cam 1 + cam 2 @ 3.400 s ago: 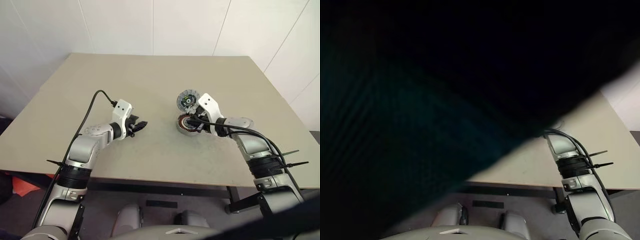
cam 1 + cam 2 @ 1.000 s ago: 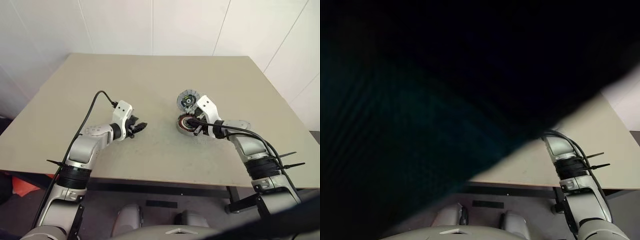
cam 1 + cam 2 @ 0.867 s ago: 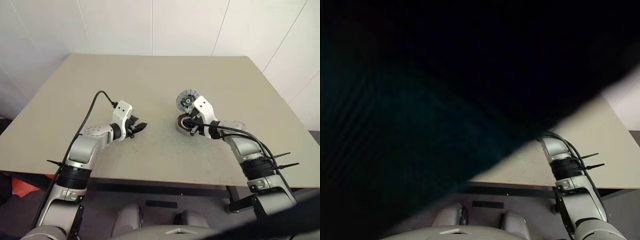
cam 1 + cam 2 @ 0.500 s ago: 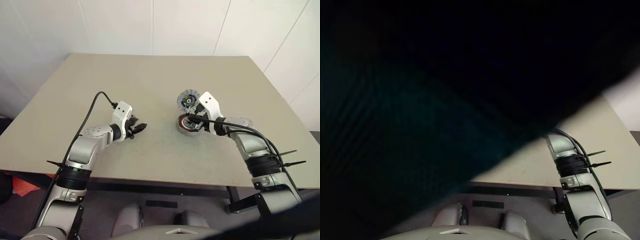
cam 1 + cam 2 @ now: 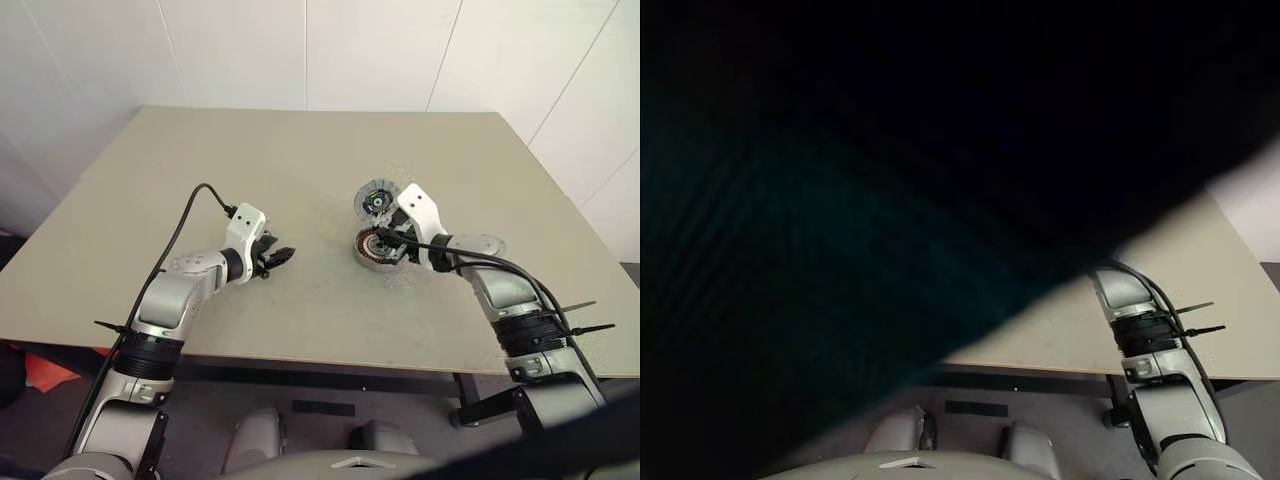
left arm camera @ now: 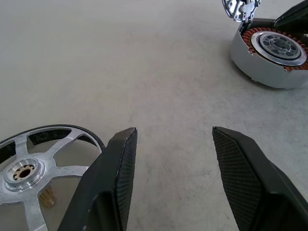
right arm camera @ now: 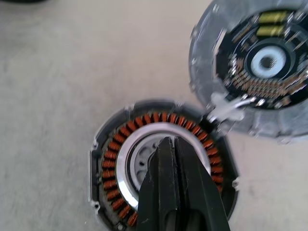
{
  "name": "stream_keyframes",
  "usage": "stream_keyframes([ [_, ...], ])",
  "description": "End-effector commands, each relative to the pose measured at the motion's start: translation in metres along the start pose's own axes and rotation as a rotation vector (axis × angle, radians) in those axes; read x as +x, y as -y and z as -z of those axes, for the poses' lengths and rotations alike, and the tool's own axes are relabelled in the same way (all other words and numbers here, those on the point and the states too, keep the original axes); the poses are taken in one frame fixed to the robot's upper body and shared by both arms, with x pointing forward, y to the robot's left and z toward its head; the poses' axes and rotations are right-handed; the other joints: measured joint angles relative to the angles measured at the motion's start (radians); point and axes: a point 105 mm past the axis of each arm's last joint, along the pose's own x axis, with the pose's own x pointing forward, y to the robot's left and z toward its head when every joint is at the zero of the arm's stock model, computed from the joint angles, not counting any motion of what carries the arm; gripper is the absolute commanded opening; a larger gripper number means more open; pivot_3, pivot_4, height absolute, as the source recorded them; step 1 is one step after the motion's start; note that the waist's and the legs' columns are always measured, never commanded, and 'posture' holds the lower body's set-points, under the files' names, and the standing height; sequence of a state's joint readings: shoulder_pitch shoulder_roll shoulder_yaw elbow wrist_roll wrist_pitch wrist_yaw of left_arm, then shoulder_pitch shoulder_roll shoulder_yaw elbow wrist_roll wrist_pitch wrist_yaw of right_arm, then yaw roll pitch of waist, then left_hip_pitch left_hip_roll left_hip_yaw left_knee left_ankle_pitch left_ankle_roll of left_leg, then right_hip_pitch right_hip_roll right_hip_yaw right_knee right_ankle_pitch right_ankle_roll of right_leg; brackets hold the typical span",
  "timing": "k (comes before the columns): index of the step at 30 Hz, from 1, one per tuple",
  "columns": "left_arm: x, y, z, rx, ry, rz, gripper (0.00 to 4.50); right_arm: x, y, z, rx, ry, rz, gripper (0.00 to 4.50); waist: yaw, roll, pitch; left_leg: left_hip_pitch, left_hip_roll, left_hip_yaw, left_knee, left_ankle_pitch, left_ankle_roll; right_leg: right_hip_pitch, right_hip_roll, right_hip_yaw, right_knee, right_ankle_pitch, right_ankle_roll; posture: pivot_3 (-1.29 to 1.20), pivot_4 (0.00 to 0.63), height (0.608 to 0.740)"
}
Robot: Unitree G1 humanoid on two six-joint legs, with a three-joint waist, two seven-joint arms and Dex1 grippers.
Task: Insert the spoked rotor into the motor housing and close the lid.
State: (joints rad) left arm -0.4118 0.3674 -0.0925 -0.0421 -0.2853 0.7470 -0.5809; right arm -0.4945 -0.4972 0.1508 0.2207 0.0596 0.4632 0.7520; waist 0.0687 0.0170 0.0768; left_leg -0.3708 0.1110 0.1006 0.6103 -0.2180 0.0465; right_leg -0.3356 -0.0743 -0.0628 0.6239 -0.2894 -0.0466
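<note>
Right gripper (image 7: 169, 144) pinched (empty) — over motor housing (image 7: 108, 159)

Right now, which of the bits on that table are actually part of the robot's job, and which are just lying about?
Part of the job:
- motor housing, open, copper windings showing
- lid, swung up beside the housing
- spoked rotor, lying flat on the table near the open left gripper
- right gripper, shut, over the housing's centre

Just lying about:
- nothing else that I can see

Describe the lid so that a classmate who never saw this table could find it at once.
On the tan table, look beside the right gripper for the motor housing. The lid stands open at its far edge: a grey disc with greenish-yellow marks, not copper windings.
</note>
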Motion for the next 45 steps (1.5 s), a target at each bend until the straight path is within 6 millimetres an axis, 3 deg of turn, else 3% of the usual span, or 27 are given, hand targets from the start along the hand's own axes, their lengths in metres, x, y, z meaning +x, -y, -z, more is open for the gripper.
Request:
stream_keyframes([
  [1, -0.003, -0.001, -0.009, 0.029, 0.029, -0.004, 2.62, 0.004, -0.002, 0.007, -0.017, -0.024, 0.005, 0.01, 0.0, 0.0, 0.0, 0.0, 0.0, 0.0, 0.0, 0.0, 0.0, 0.0, 0.0, 0.0, 0.0, 0.0, 0.0, 0.0, 0.0, 0.74],
  [5, -0.004, -0.003, -0.008, 0.029, 0.027, -0.01, 2.62, 0.001, 0.006, -0.004, -0.027, 0.006, 0.033, 0.01, 0.0, 0.0, 0.0, 0.002, 0.0, 0.0, 0.0, 0.0, -0.002, 0.001, 0.0, 0.0, 0.0, 0.0, 0.0, 0.0, 0.0, 0.74],
  [11, -0.009, -0.01, -0.012, -0.022, 0.051, -0.035, 2.62, -0.013, 0.023, -0.037, -0.077, 0.084, 0.075, 0.01, 0.0, 0.0, 0.0, 0.001, 0.0, 0.0, 0.0, 0.0, -0.003, 0.001, 0.0, 0.0, 0.001, 0.0, 0.0, 0.0, 0.0, 0.74],
  [19, -0.043, -0.029, -0.002, -0.35, 0.097, -0.086, 2.62, -0.033, 0.028, -0.072, -0.16, 0.165, 0.092, 0.01, -0.003, 0.0, 0.0, 0.0, 0.0, 0.0, 0.0, 0.002, -0.001, -0.001, 0.0, 0.0, 0.0, 0.0, 0.0, 0.0, 0.0, 0.74],
  [27, -0.078, -0.037, 0.029, -0.567, 0.076, -0.116, 2.62, -0.034, 0.028, -0.075, -0.162, 0.166, 0.09, 0.01, 0.001, 0.0, 0.0, 0.0, 0.0, 0.0, 0.0, 0.0, -0.002, -0.001, 0.0, 0.0, 0.0, 0.0, 0.0, 0.0, 0.0, 0.74],
  [36, -0.064, -0.038, 0.023, -0.757, 0.185, -0.091, 2.62, -0.031, 0.026, -0.077, -0.165, 0.166, 0.075, 0.01, 0.001, -0.001, 0.0, 0.0, 0.0, 0.0, 0.0, 0.0, -0.003, 0.001, 0.0, 0.0, 0.0, 0.0, 0.0, 0.0, 0.0, 0.74],
  [40, -0.056, -0.043, 0.033, -0.842, 0.167, -0.108, 2.62, -0.031, 0.028, -0.078, -0.166, 0.166, 0.08, 0.01, 0.001, -0.001, 0.0, 0.0, 0.0, 0.0, 0.0, 0.001, -0.001, 0.0, 0.0, 0.0, 0.0, 0.0, 0.0, 0.0, 0.0, 0.74],
  [45, -0.065, -0.05, 0.045, -0.895, 0.162, -0.146, 2.62, -0.033, 0.029, -0.076, -0.163, 0.162, 0.086, 0.01, 0.0, -0.001, 0.0, 0.0, 0.0, 0.0, 0.0, 0.001, 0.001, 0.0, 0.0, 0.0, 0.0, 0.0, 0.0, 0.0, 0.0, 0.74],
])
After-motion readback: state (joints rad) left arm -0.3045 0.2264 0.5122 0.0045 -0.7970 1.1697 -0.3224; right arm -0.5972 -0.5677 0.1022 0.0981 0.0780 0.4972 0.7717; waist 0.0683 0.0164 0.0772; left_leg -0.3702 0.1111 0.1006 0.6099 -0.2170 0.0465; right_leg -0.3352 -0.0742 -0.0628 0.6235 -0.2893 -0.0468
